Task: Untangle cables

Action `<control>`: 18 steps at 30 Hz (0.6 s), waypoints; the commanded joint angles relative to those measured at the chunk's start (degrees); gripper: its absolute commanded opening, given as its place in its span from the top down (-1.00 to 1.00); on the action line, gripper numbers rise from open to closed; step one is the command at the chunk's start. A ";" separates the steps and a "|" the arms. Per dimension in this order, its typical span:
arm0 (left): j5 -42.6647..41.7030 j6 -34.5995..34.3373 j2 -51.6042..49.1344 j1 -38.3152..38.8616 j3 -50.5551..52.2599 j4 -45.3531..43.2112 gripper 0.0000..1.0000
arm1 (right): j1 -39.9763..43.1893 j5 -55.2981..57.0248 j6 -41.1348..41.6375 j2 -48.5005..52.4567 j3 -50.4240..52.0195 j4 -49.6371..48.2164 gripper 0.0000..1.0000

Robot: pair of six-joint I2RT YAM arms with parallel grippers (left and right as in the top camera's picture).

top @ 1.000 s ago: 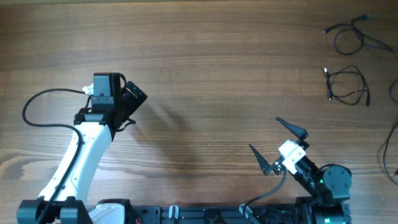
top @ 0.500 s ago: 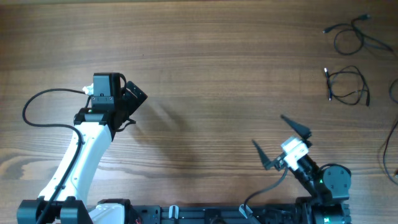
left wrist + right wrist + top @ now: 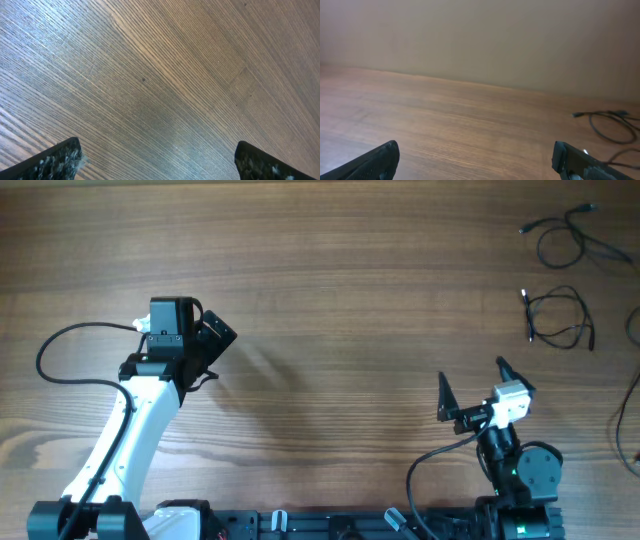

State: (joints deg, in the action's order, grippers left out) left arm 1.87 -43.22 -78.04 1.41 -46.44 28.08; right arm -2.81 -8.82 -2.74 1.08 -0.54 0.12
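Note:
Two separate thin black cables lie at the far right of the table: one loose squiggle [image 3: 563, 238] near the back edge and a looped one [image 3: 558, 320] just in front of it. One cable [image 3: 607, 122] also shows at the right of the right wrist view. My right gripper [image 3: 470, 372] is open and empty, well above the table at the front right, well short of the cables; its fingertips [image 3: 580, 161] frame bare wood. My left gripper [image 3: 213, 340] is open and empty at the left, far from the cables, over bare wood in its wrist view [image 3: 157, 165].
More black cord pieces [image 3: 628, 415] run along the table's right edge, partly cut off. The left arm's thick black wire [image 3: 60, 355] loops at the left. The robot bases stand along the front edge [image 3: 320, 525].
My right gripper has turned and swung to the right, now facing the back of the table toward the cables. The left arm and the cables have not moved.

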 commanded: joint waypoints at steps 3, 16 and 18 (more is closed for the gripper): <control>0.61 -0.55 0.31 -0.31 -0.07 -0.13 -1.00 | 0.20 3.89 1.25 -0.92 0.24 0.13 -0.99; 0.59 -0.55 0.31 -0.31 -0.07 -0.13 -1.00 | 0.20 4.28 -1.77 -0.92 0.22 -0.07 -0.99; 0.59 -0.57 0.31 -0.31 -0.07 -0.13 -1.00 | 0.20 4.28 -1.75 -0.92 0.24 -0.24 -1.00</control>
State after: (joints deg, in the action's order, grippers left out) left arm 1.87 -43.22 -78.04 1.41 -46.44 28.08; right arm -2.81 -5.69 -3.31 1.08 -0.51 0.19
